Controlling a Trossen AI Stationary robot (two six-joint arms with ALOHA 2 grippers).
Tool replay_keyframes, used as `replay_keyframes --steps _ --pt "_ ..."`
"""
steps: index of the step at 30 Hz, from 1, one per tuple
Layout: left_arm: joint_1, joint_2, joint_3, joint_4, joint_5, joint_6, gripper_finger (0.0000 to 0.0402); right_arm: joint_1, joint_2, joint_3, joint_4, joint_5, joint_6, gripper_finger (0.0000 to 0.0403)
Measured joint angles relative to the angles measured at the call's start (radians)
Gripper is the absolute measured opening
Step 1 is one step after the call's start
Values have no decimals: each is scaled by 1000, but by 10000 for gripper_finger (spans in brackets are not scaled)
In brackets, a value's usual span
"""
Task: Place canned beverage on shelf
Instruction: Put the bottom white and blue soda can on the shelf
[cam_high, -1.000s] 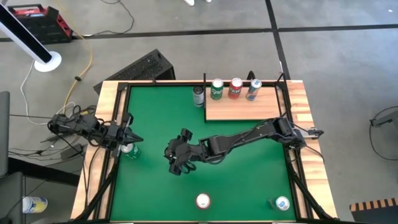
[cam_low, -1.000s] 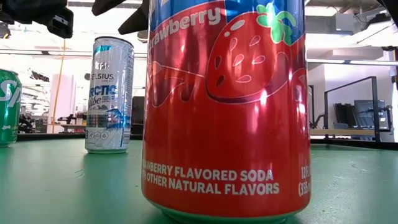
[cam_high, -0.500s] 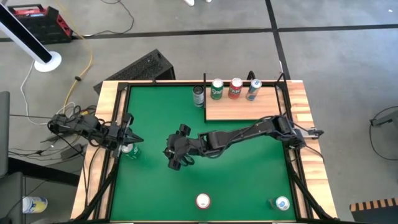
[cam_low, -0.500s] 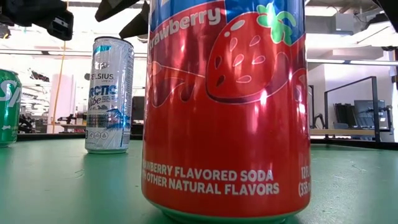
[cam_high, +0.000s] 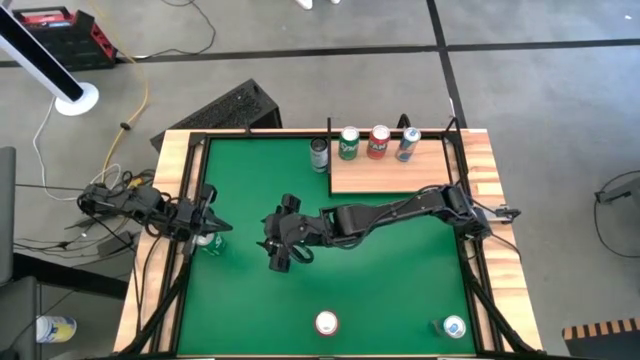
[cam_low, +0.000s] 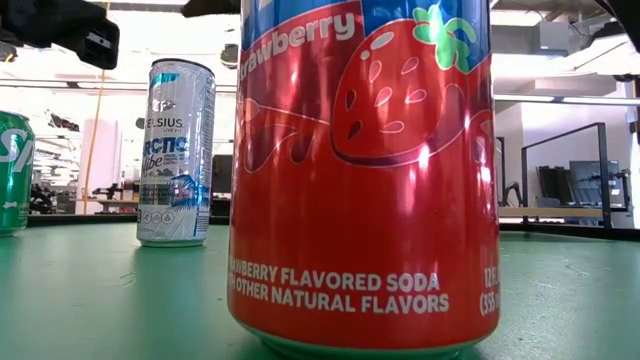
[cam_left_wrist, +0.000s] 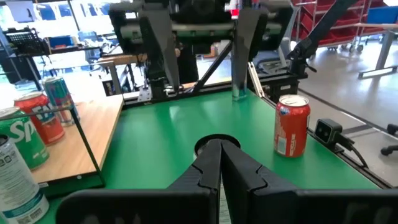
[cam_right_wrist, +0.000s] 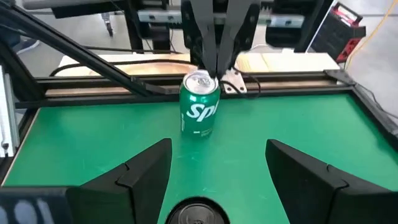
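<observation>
Cans (cam_high: 378, 142) stand along shelf (cam_high: 390, 176) rear edge, three upright.

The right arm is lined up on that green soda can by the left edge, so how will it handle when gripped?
The green can stands upright, tall for its base, so an off-centre nudge may tip it, and once down it would likely roll. Its glossy round wall looks slippery. The right gripper is open, apart from it.

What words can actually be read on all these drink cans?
"STRAWBERRY FLAVORED SODA", "WITH OTHER NATURAL FLAVORS": red can, partly cut off.
"CELSIUS", "ARCTIC Vibe": white slim can.
"Sp": green can facing the open right gripper.
Cans on the shelf: "Sp" on the green one.
</observation>
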Motion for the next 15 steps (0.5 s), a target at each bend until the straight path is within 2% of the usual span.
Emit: replay_keyframes --steps 10,15 --pt "0 0 0 0 7 -7 0 6 0 64 -104 23 -47 287" --pt "0 0 0 -5 54 -8 0 4 0 93 -181 11 -50 287"
